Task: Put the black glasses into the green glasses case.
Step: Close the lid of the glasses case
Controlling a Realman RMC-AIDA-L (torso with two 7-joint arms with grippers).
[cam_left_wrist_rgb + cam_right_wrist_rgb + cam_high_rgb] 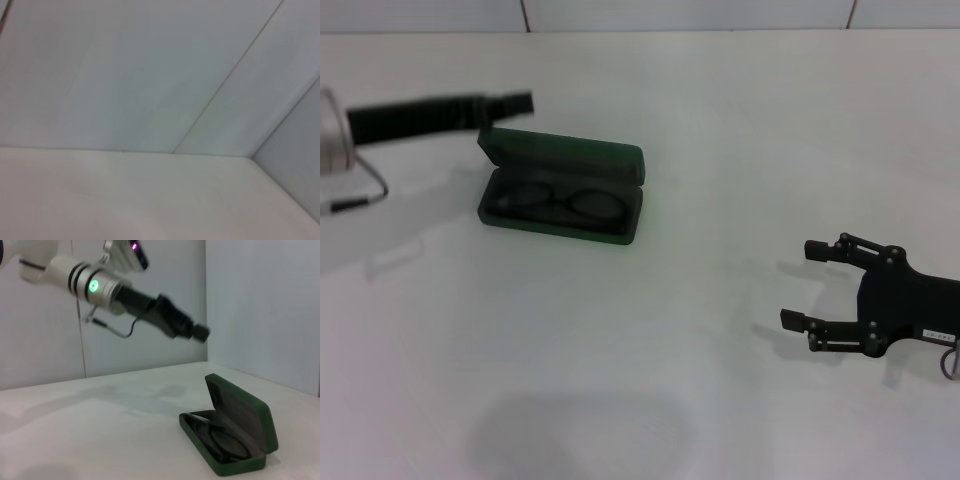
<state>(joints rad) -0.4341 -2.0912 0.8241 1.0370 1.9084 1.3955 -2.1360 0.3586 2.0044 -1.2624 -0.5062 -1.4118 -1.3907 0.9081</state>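
You see the glasses (558,203) lying inside the open case (563,190) on the table (720,120), lid raised. The left gripper (515,103) hangs in the air just beside the lid's left end; it appears blurred, but its jaws are nearly shut. The right gripper (807,285) sits low near the table, well apart, jaws wide and holding nothing.

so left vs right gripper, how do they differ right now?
The left gripper is raised beside the case, blurred, fingers nearly shut. The right gripper sits low over the table, far from the case, fingers spread open. Both are black and hold nothing; the glasses lie in the case.
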